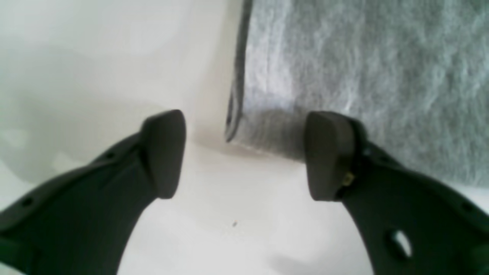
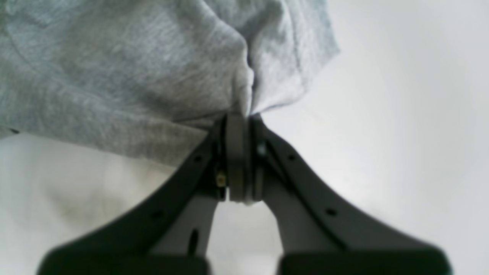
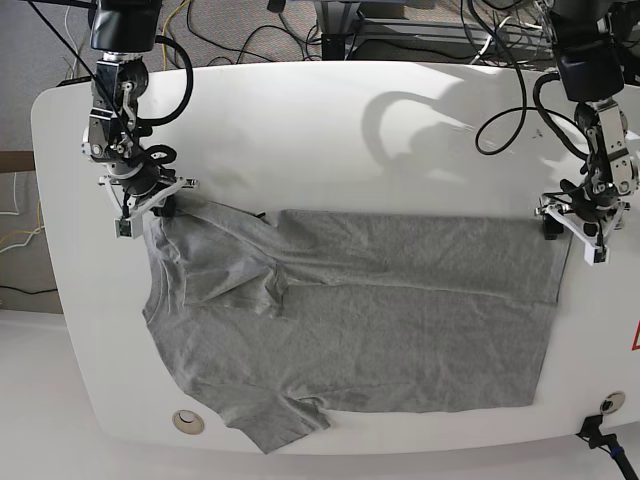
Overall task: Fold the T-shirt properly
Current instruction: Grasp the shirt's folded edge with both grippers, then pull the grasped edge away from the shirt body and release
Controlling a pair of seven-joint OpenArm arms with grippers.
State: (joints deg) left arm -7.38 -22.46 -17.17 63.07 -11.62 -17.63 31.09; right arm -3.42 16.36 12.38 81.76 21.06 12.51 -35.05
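Lying spread on the white bench [image 3: 330, 120], the grey T-shirt [image 3: 360, 320] is pinched at its ten o'clock shoulder by the right claw [image 2: 242, 118], fingers pressed together on cloth. At three o'clock, the left claw [image 1: 244, 152] stands apart, straddling the hem corner.

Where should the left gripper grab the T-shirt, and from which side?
Take the hem corner of the T-shirt that lies flat right ahead of the open left gripper. Come in low from the bare table beyond the shirt's edge, sliding one finger under. The right gripper already pinches the shoulder end, so this likely mirrors it.
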